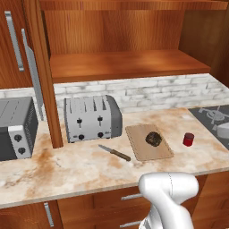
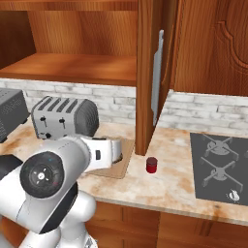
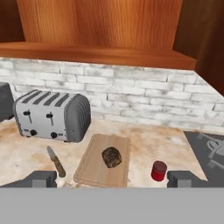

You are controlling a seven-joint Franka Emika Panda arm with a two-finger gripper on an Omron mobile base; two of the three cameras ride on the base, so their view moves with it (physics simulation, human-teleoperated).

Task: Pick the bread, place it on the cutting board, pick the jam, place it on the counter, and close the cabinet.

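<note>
Gripper [image 3: 112, 178] wide, empty; bread [image 3: 111, 157] on cutting board [image 3: 94, 168], jam [image 3: 159, 170] on counter [image 3: 144, 144] — cabinet [image 1: 120, 62] open. Risk: swinging door [image 2: 147, 72] clips jam beside its edge

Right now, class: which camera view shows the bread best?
The left base view: the bread sits unobstructed on the cutting board. The hand view shows it clearly too. In the right base view the arm hides it.

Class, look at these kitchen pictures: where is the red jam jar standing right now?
The jam stands upright on the counter, just right of the cutting board that holds the bread, and left of the stovetop.
</note>
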